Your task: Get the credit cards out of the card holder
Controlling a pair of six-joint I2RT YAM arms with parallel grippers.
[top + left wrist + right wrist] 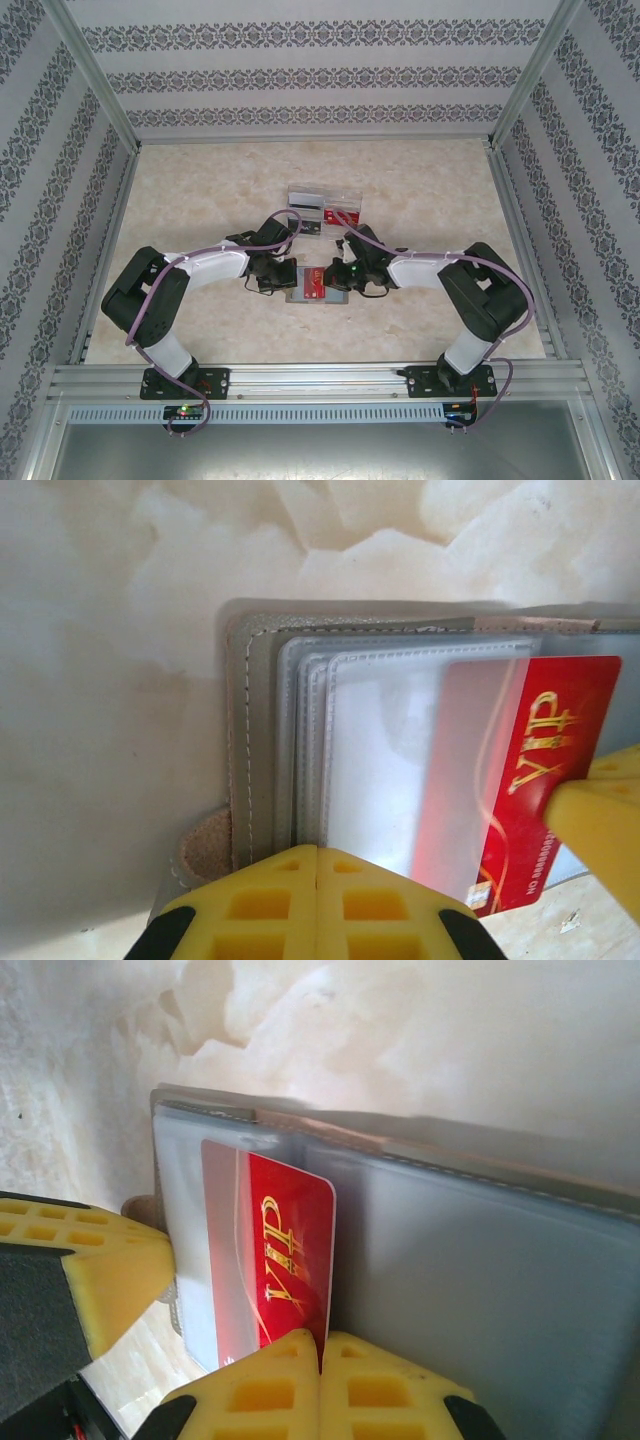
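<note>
mid-extraction on the marble-patterned desk [200,200]: the grey card holder [305,285] lies open and flat between your two arms. its clear sleeves are fanned out, and one red card [555,750] with gold "vip" lettering sits partly out of its pocket.

at the holder's left edge, the left gripper [317,900] has its jaws pressed together with no gap showing. they appear to clamp the sleeves and cover, pinning the holder in place. on the holder's opposite side, the right gripper [320,1375] has its jaws closed just as tightly. the exposed edge of the red card runs straight into the seam between them, so it reads as a pinch on the card itself.

about half the card's face is bare. the other half sits under the translucent sleeve, toward the holder's left edge.

the step in hand looks like the draw, with one card gripped and the holder anchored. your next move calls for a straight pull along the pocket's opening, toward the spine and level with the sleeve, so the card slides and does not bend or lift the holder. keep the left clamp firm, because a thin plastic sleeve can drag along with the card.

beyond the holder's far edge stands a clear box [322,200] with something red inside, too small to identify. whether more cards sit in the holder's other sleeves cannot be told.
</note>
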